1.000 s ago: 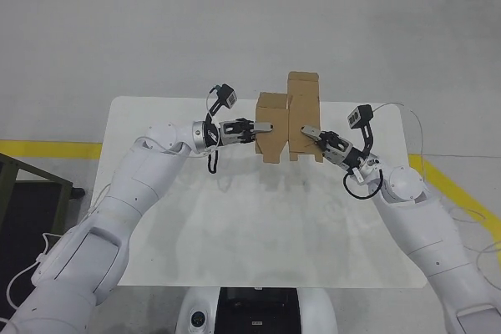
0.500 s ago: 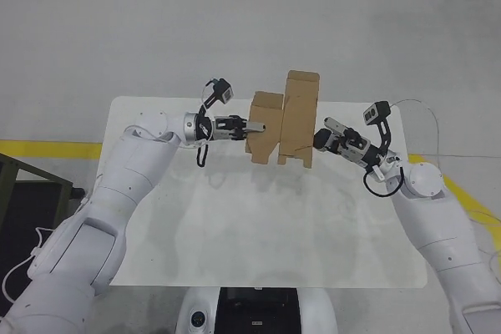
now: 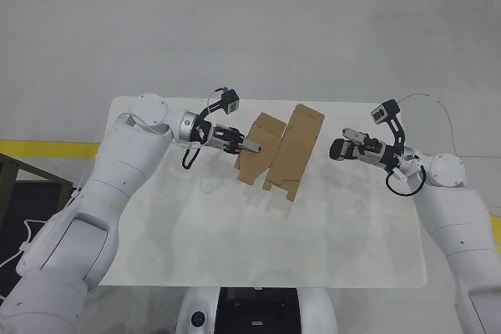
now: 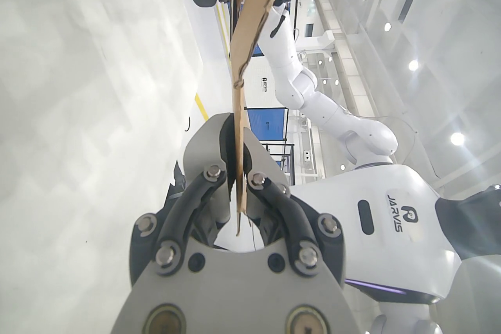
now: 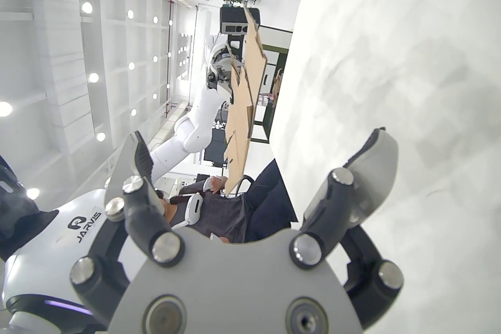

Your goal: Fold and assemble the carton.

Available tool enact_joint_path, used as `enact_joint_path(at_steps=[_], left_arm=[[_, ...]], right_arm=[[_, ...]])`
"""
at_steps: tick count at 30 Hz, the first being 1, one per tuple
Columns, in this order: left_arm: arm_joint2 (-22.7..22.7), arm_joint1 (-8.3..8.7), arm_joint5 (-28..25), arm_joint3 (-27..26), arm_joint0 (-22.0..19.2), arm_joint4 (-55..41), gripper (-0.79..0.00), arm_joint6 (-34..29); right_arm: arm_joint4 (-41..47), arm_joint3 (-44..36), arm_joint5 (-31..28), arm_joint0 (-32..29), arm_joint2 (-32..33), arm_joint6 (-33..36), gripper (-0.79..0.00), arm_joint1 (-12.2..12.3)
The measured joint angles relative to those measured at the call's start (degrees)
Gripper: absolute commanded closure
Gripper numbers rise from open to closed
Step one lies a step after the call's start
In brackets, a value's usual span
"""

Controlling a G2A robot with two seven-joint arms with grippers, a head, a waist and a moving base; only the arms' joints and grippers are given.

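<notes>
We see the flat brown carton (image 3: 280, 150) held over the far middle of the white bench (image 3: 192, 242), its panels slanting across the top view with the notched flaps toward the near side. The left gripper (image 3: 249, 146) has its fingers pinched on the carton's left edge. In the left wrist view the same gripper (image 4: 235, 134) is clamped narrowly on the cardboard, and the carton (image 4: 247, 38) runs away from it edge-on, apart from the bench (image 4: 78, 77). The right gripper (image 3: 334, 150) sits just to the right of the carton without touching it. Its own view shows this gripper (image 5: 258, 143) spread wide and holding nothing, with the carton (image 5: 244, 92) farther off, raised above the bench (image 5: 391, 38).
</notes>
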Motion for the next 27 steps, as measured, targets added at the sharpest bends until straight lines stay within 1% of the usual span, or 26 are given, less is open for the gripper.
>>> enact_joint_path(at_steps=[3, 5, 9, 15, 16, 17, 19, 20, 21, 22, 24, 27], left_arm=[[0.1, 1.02, 0.6, -2.3, 0.8, -1.0, 0.0, -0.6], [0.8, 1.59, 0.6, -3.6, 1.2, -1.3, 0.0, -0.6], [3.7, 2.85, 0.6, -6.0, 1.3, -2.3, 0.0, -0.5], [6.7, 4.07, 0.6, -7.3, 0.4, -4.6, 0.0, -0.5], [7.0, 4.16, 0.6, -7.3, 0.2, -5.0, 0.0, -0.5], [7.3, 4.24, 0.6, -7.4, 0.1, -5.3, 0.0, -0.5], [8.0, 4.39, 0.6, -7.6, -0.2, -6.0, 0.0, -0.5], [8.2, 4.44, 0.6, -7.7, -0.3, -6.3, 0.0, -0.5], [8.6, 4.49, 0.6, -7.8, -0.4, -6.7, 0.0, -0.5], [8.8, 4.54, 0.6, -7.9, -0.5, -7.0, 0.0, -0.5], [9.3, 4.63, 0.6, -7.8, -0.8, -7.6, 0.0, -0.5], [9.7, 4.71, 0.6, -7.8, -1.0, -8.5, 0.0, -0.5]], right_arm=[[1.1, 0.9, -0.3, 1.6, -1.1, 4.8, -0.785, -0.3], [0.8, 0.6, 1.0, 2.6, -2.0, 6.4, -0.785, -0.4], [0.5, -0.4, 1.8, 3.7, -3.5, 6.9, -0.785, -0.6], [0.6, -1.6, 2.3, 4.6, -6.3, 7.4, -0.785, -0.8], [0.6, -1.8, 2.3, 4.7, -6.8, 7.4, -0.742, -0.8], [0.6, -1.8, 2.3, 4.8, -7.1, 7.4, -0.668, -0.9], [0.8, -1.8, 2.1, 4.9, -7.9, 7.2, -0.551, -0.9], [0.8, -1.7, 2.0, 5.0, -8.1, 7.1, -0.453, -0.9], [0.9, -1.5, 1.8, 5.1, -8.4, 6.9, -0.379, -0.9], [1.0, -1.4, 1.7, 5.2, -8.6, 6.9, -0.363, -0.8], [1.2, -1.2, 1.6, 5.3, -9.1, 6.7, -0.296, -0.8], [1.4, -1.2, 1.5, 5.4, -9.6, 6.6, -0.246, -0.6]])
